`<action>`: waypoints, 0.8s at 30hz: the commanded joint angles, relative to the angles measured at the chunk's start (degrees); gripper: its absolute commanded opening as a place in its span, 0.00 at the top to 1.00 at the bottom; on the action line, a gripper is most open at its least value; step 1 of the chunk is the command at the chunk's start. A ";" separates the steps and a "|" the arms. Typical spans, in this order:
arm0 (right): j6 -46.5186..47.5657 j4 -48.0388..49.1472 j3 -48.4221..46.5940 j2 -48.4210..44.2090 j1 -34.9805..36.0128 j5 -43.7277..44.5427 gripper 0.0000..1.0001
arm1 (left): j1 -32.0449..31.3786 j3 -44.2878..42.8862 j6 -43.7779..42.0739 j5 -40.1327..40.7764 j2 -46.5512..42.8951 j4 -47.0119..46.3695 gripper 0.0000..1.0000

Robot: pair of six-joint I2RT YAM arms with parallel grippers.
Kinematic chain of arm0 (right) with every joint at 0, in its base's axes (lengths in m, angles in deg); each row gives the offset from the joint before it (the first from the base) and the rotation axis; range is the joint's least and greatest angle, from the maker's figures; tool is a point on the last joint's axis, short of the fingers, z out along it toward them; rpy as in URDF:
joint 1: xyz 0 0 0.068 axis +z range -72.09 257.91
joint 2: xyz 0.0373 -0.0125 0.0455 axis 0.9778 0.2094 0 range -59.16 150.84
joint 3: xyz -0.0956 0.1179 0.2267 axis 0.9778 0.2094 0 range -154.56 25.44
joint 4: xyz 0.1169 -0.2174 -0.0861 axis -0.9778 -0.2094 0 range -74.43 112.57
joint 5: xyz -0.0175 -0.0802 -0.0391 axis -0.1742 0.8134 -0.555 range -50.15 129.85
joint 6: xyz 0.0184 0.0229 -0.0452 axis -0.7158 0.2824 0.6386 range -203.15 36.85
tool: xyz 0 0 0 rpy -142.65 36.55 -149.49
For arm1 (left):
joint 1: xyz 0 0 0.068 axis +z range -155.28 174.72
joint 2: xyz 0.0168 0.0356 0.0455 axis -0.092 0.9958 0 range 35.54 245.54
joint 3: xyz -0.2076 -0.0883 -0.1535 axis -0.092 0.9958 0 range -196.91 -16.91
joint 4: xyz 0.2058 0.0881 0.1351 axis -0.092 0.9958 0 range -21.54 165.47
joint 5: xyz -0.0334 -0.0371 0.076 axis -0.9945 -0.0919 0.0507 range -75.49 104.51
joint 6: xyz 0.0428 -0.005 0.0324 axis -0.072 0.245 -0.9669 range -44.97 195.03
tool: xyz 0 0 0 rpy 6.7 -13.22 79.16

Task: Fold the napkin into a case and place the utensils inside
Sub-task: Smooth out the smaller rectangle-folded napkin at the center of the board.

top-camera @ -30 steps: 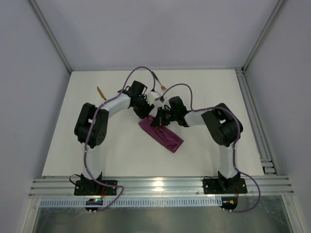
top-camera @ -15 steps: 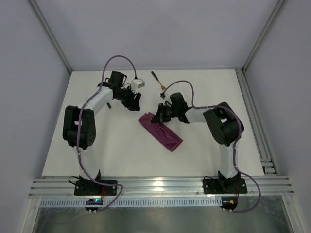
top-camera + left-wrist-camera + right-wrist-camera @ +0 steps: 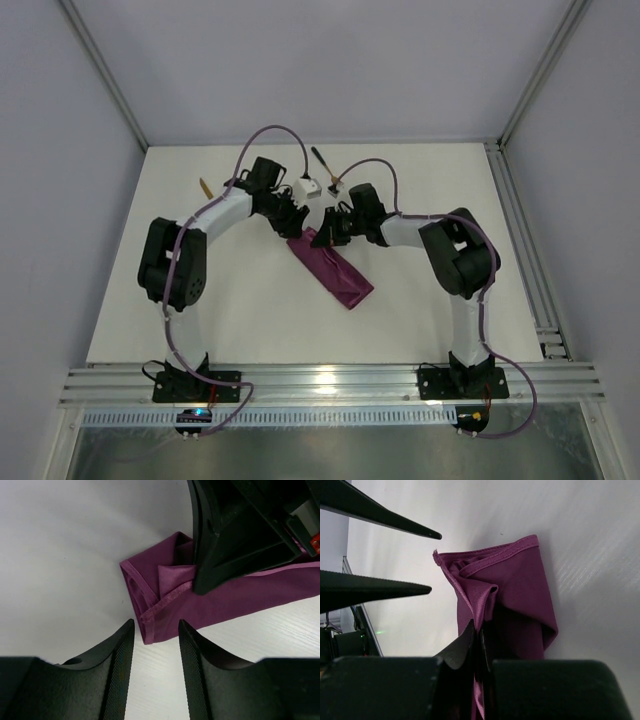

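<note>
The magenta-purple napkin (image 3: 336, 273) lies folded as a slim case in the middle of the table. My right gripper (image 3: 329, 232) is shut on the upper cloth layer at the case's far end, lifting it into a ridge (image 3: 485, 592). My left gripper (image 3: 297, 218) is open and empty, its fingertips (image 3: 122, 645) just short of that end of the napkin (image 3: 150, 605), low over the table. The fork (image 3: 326, 168) lies behind the grippers. The knife's gold head (image 3: 205, 187) shows at the back left, its handle hidden by my left arm.
A metal rail (image 3: 520, 240) runs along the table's right side. The aluminium frame (image 3: 320, 380) runs along the near edge. In the right wrist view the left gripper's fingers (image 3: 380, 586) show at the upper left, facing the case's open end.
My left arm swung away to the back left, then came back to the napkin's far end. My right gripper stayed shut on the cloth; the case shifted slightly.
</note>
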 commanded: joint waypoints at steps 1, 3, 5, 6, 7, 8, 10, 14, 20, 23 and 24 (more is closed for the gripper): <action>1.76 -0.57 -1.84 0.70 -0.30 -1.50 0.92 | 0.23 -1.59 1.39 1.81 1.54 -4.19 0.59; 2.02 -0.57 -1.93 0.79 -0.38 -1.77 0.92 | 0.05 -1.94 0.61 1.72 2.33 -3.49 0.68; 2.02 -0.57 -2.02 0.79 -0.47 -1.77 0.92 | -0.39 -2.12 -0.10 1.72 2.68 -2.78 0.72; 2.11 -0.57 -2.19 0.70 -0.56 -1.85 0.92 | -0.56 -2.21 -0.37 1.46 3.12 -2.26 0.76; 2.11 -0.57 -2.19 0.79 -0.56 -1.77 0.92 | -0.83 -2.64 -1.06 1.02 3.38 -1.82 0.80; 2.20 -0.65 -2.28 0.96 -0.56 -1.85 0.92 | -0.92 -2.73 -1.24 0.49 3.65 -1.38 0.84; 2.11 -1.00 -2.72 1.14 -0.74 -1.94 0.92 | -1.53 -3.61 -1.68 0.14 4.44 -0.15 0.87; 2.64 -2.15 -4.21 1.66 -0.65 -1.77 0.88 | -1.88 -5.02 -0.72 -2.06 5.67 0.38 1.00; 3.25 -5.31 -6.06 1.84 -1.09 -0.72 0.67 | -1.88 -6.33 2.09 -3.64 6.81 -1.81 1.00; 4.48 -9.17 -7.82 1.58 -1.53 0.95 0.61 | -2.06 -7.65 2.62 -3.47 8.39 -0.33 1.00; 5.01 -10.66 -8.69 0.97 -1.61 1.48 0.55 | -2.06 -8.35 3.06 -3.38 8.66 -0.15 1.00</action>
